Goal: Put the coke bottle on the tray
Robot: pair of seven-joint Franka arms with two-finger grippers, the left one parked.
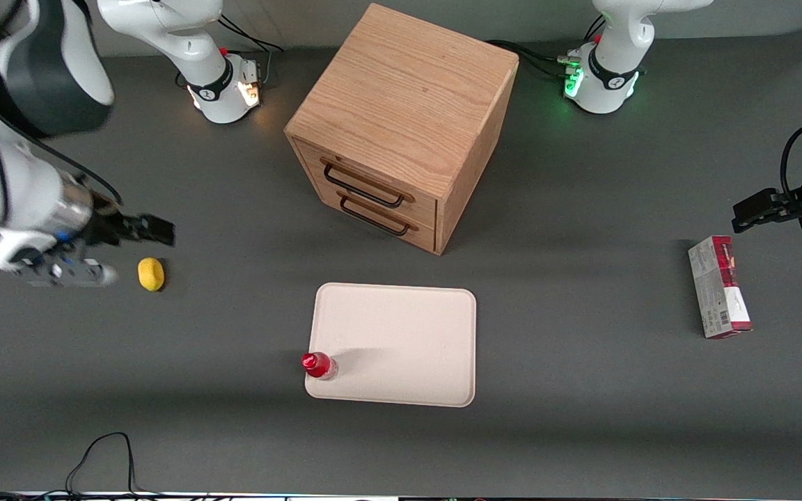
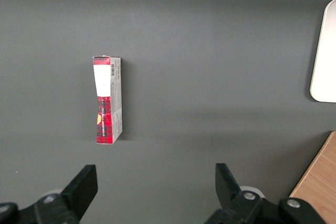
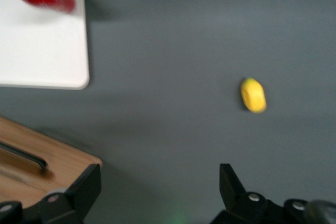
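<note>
Clearly the gripper point(image 1: 154, 230) hangs wide open and empty above the table point(image 1: 582, 390) toward the working arm's end, near the lemon point(image 1: 151, 273). Well apart, the coke bottle point(image 1: 319, 364) stands upright on the tray point(image 1: 401, 334), at its corner, so the placement looks finished.

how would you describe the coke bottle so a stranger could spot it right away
Start at the wooden drawer cabinet; the cream tray lies nearer the camera. The coke bottle stands upright on the tray's near corner, toward the working arm's end. The only small red-capped thing there; the gripper is away, near the lemon.
</note>
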